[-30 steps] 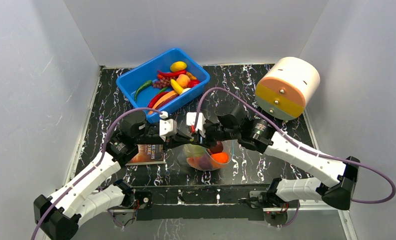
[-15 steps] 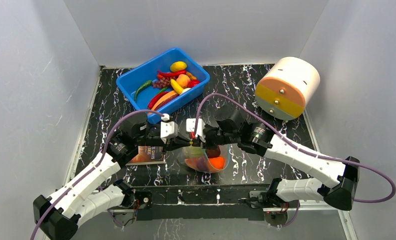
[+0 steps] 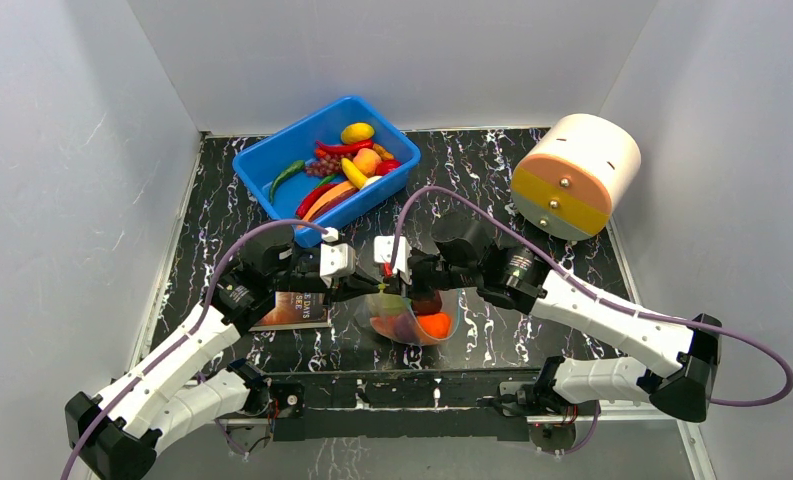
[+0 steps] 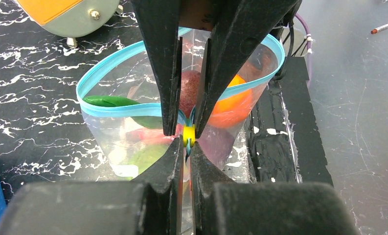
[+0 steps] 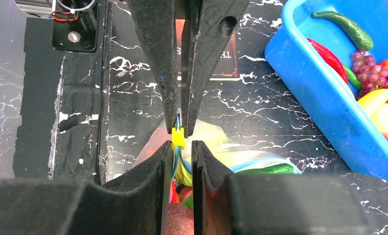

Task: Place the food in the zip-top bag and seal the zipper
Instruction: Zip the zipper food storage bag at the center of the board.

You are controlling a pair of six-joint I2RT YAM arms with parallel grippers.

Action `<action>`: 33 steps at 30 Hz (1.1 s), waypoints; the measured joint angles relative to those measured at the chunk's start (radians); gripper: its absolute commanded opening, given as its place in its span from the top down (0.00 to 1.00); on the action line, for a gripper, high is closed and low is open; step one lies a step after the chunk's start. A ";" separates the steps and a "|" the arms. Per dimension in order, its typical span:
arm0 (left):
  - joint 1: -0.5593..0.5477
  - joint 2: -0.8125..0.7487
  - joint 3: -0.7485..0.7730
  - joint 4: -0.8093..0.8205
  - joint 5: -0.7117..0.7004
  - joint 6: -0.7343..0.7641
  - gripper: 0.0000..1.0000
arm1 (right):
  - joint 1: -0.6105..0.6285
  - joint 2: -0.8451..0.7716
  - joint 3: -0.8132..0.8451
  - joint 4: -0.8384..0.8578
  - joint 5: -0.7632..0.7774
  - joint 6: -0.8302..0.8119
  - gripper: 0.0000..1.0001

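The zip-top bag [image 3: 417,318] lies near the table's front, with an orange [image 3: 437,322] and other toy food inside it. In the left wrist view its mouth gapes in a loop of blue-green zipper [image 4: 113,108] over an orange [image 4: 236,105] and a green piece [image 4: 108,101]. My left gripper [image 3: 367,285] is shut on the bag's end edge [image 4: 187,142], just behind a yellow slider [image 4: 188,134]. My right gripper [image 3: 392,285] faces it tip to tip. Its fingers [image 4: 165,73] straddle the zipper strips [image 5: 182,144] with a narrow gap, right at the slider [image 5: 178,138].
A blue bin [image 3: 262,160] holding more toy food stands at the back left and shows in the right wrist view [image 5: 304,88]. A white and orange cylinder [image 3: 577,175] lies at the back right. A dark booklet [image 3: 297,308] lies under my left arm.
My right gripper still meets my left gripper at the bag's end. The left gripper has barely moved. Almost nothing has moved in the last half second.
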 measured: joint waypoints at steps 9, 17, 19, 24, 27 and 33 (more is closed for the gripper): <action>0.000 0.001 0.002 -0.014 0.006 -0.002 1.00 | 0.002 0.003 0.000 0.007 0.001 0.016 0.78; 0.002 0.005 0.002 -0.018 0.010 -0.013 1.00 | 0.013 0.017 0.000 0.021 0.000 0.017 0.93; 0.003 0.005 0.002 -0.023 0.006 -0.013 1.00 | 0.014 0.021 0.000 0.020 0.002 0.018 1.00; 0.006 0.005 0.019 -0.059 -0.011 0.002 1.00 | 0.022 0.019 0.000 0.021 0.032 0.015 1.00; 0.003 0.003 0.039 -0.090 -0.045 0.019 1.00 | 0.029 0.011 0.000 0.023 0.058 0.007 1.00; -0.013 -0.020 0.070 -0.149 -0.132 0.035 1.00 | 0.039 -0.023 -0.018 0.039 0.090 -0.011 1.00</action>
